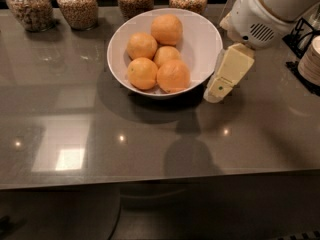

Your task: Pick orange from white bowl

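Note:
The white bowl stands on the grey table at the back centre and holds five oranges. The orange, the largest and slightly oval one, lies at the bowl's front right. Four rounder oranges lie beside and behind it. My gripper hangs from the white arm at the right. It points down and left, just outside the bowl's right rim, with its tip well above the tabletop. It holds nothing that I can see.
Several glass jars of grain line the table's back edge behind the bowl. A black rack and a stack of plates stand at the far right. The table's front edge runs across below.

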### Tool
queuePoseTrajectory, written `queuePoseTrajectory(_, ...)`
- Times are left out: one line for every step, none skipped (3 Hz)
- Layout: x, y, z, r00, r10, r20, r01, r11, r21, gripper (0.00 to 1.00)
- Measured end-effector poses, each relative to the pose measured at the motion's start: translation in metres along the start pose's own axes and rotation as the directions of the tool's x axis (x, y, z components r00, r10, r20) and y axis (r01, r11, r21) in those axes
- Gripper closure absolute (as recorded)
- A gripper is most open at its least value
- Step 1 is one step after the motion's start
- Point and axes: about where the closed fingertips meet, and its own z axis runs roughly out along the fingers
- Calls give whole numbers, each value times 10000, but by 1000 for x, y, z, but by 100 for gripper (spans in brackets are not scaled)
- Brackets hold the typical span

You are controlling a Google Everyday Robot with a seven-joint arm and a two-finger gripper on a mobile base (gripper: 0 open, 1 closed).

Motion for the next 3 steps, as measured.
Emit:
queuePoseTrajectory(-36,-14,27,9945,988,360,-969,9940,-506,0)
queuePoseTrajectory(-39,-13,27,9899,1373,354,-1354,9894,-524,0)
queuePoseTrajectory(-39,-13,27,9899,1374,355,-1354,9894,-523,0)
